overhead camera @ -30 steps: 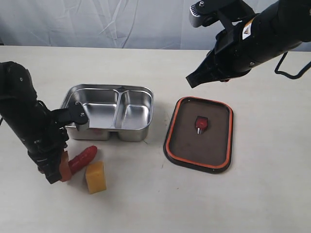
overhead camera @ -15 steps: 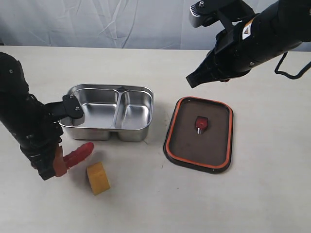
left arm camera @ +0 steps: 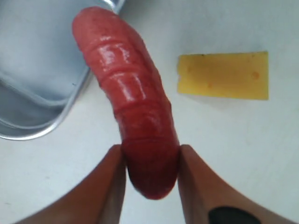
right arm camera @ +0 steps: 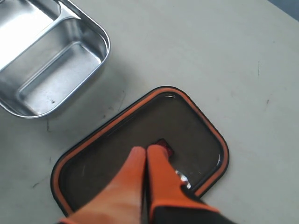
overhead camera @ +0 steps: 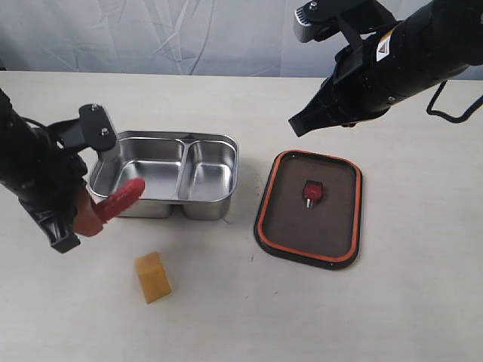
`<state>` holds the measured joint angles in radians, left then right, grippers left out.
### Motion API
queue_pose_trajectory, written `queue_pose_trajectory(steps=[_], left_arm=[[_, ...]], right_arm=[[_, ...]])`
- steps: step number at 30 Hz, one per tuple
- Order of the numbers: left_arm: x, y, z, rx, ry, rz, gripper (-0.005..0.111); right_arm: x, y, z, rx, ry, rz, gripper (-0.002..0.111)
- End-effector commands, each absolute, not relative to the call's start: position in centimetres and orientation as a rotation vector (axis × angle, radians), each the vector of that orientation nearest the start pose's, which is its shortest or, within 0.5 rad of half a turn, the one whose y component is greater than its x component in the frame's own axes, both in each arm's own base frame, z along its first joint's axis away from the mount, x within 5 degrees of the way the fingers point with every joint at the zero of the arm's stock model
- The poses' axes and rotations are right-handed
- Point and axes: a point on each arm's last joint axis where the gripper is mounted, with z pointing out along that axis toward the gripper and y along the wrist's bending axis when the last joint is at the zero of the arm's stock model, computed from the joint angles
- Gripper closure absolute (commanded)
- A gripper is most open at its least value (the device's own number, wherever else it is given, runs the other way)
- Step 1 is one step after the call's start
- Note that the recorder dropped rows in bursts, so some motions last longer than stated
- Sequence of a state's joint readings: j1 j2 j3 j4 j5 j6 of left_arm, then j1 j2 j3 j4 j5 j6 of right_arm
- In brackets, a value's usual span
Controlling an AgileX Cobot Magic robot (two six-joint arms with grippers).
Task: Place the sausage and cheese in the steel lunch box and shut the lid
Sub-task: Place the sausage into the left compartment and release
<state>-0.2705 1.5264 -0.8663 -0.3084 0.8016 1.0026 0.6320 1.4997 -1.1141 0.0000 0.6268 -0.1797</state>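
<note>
My left gripper (overhead camera: 89, 213) (left arm camera: 150, 161) is shut on one end of the glossy red sausage (overhead camera: 121, 197) (left arm camera: 128, 107), held above the table at the near left corner of the steel lunch box (overhead camera: 167, 175) (left arm camera: 37, 88). The sausage's free end points toward the box's left compartment. The yellow cheese (overhead camera: 152, 277) (left arm camera: 223, 75) lies on the table in front of the box. The dark lid (overhead camera: 309, 207) (right arm camera: 140, 144) with its orange rim lies flat to the right of the box, red valve tab (overhead camera: 312, 190) up. My right gripper (overhead camera: 296, 125) (right arm camera: 146, 151) hangs shut high above the lid, holding nothing.
Both compartments of the box hold nothing. A grey curtain hangs behind the table's far edge (overhead camera: 151, 74). The right arm's black cable (overhead camera: 453, 109) loops at the right side.
My left gripper has lifted the sausage off the table and carried it back toward the box's near left corner. The cheese got nudged and now lies alone. The right arm has not moved.
</note>
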Motion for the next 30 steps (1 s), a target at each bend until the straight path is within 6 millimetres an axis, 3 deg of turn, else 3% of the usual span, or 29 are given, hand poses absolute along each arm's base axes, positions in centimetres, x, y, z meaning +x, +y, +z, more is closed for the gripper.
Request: queue_pose_trajectory(steps=[1, 6, 12, 17, 21, 24, 30], left_arm=[[26.6, -9.4, 22.3, 1.403, 2.355, -0.157, 0.107], [29.2, -9.9, 22.4, 1.325, 2.292, -0.1, 0.107], [32.5, -10.8, 20.1, 1.314, 2.346, -0.116, 0.107], [34.1, -11.2, 18.5, 1.284, 2.397, -0.137, 0.107], [34.6, -11.4, 18.4, 1.226, 2.424, -0.148, 0.106], [35.0, -11.4, 18.8, 1.199, 2.419, -0.149, 0.096], [35.2, -11.5, 19.4, 1.134, 2.453, -0.164, 0.06]], right_arm=[[25.7, 18.7, 28.5, -0.978, 2.291, 0.19, 0.106], [25.7, 18.7, 28.5, -0.978, 2.291, 0.19, 0.106], [25.7, 18.6, 28.5, -0.98, 2.296, 0.189, 0.106], [25.5, 18.6, 28.3, -0.986, 2.323, 0.19, 0.106], [25.5, 18.6, 28.3, -0.985, 2.326, 0.192, 0.106], [25.5, 18.5, 28.3, -0.987, 2.332, 0.191, 0.106], [25.4, 18.5, 28.3, -0.989, 2.336, 0.189, 0.106]])
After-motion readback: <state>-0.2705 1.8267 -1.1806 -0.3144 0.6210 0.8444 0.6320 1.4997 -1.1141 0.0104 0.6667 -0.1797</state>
